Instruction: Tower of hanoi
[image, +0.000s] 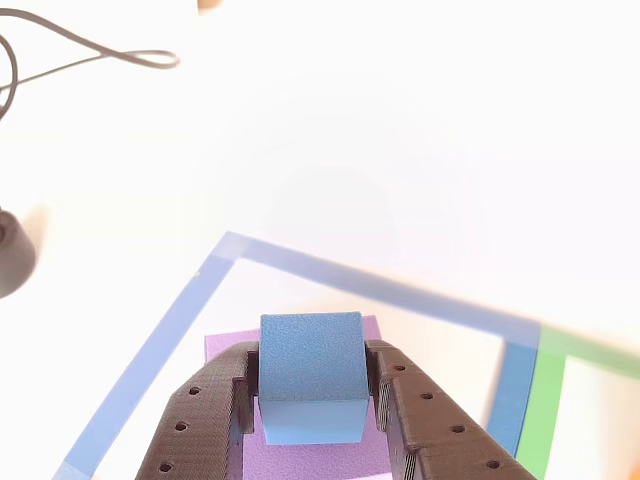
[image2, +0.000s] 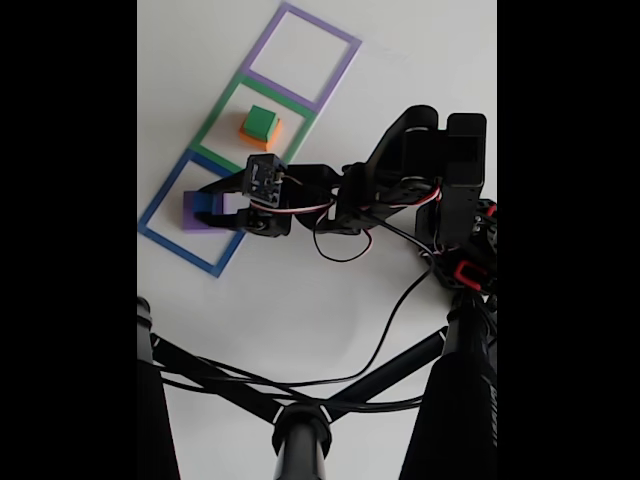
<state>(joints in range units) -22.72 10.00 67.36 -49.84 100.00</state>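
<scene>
Where the other view looks down past the wrist: two dark printed fingers (image: 205, 415) entering from bottom edge, one each side of small blue cube (image: 311, 375). Gripper (image: 312, 385) closed on that cube, inner faces pressed against left and right sides. Cube upright, sitting over flat purple slab (image: 320, 455); slab edges showing behind and in front of cube. Cannot tell whether cube rests on slab or hangs just above. Slab inside blue square outline (image: 150, 350) on white table (image: 400, 150). Green outline (image: 545, 410) touching blue one at right. Dark cable loop (image: 120, 55) at top left, dark round object (image: 15, 255) at left edge, well apart from blocks.

From the fixed view, looking down on table (image2: 300, 300): three square outlines in a diagonal row, blue (image2: 165, 235) lowest, green (image2: 225, 105) in middle, purple outline (image2: 320, 30) uppermost. Purple slab (image2: 192, 222) with blue cube (image2: 203, 204) over it inside blue outline, gripper (image2: 205, 206) around cube. Orange block (image2: 260, 138) inside green outline, a green block (image2: 261, 121) on top. Arm (image2: 400, 180) reaching in from right, red and white wires along it. Black tripod legs (image2: 300, 420) across bottom.
</scene>
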